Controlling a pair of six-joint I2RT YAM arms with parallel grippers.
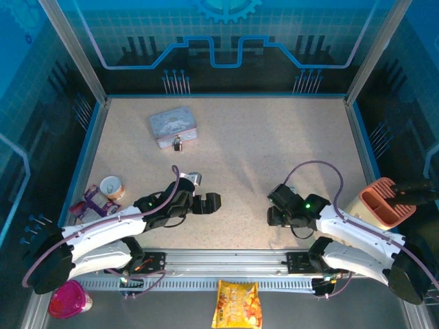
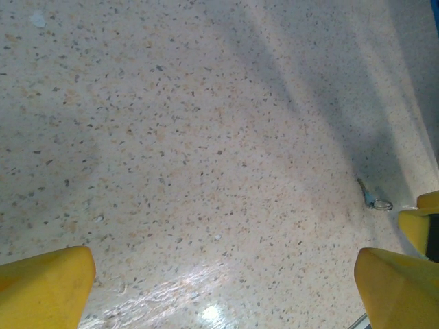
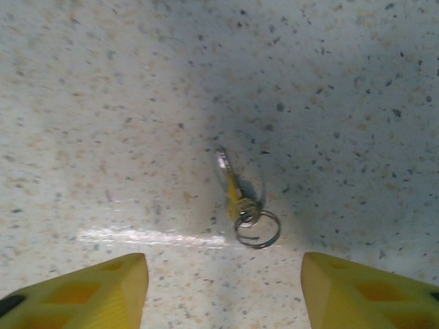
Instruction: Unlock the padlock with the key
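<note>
You get bright, cool overhead light on the speckled desk, with soft grey shadow bands slanting across it in the left wrist view. A white glare streak lies just left of the sharp key; the yellow fingers at the bottom edge look soft.

My right gripper has its yellow fingers cut off by the lower picture edge. Just ahead between them, the small metal key on a wire ring is fairly sharp, but its teeth are unreadable. Well beyond my left gripper, the tiny dark padlock with a silvery shackle is too small to show a keyhole.
</note>
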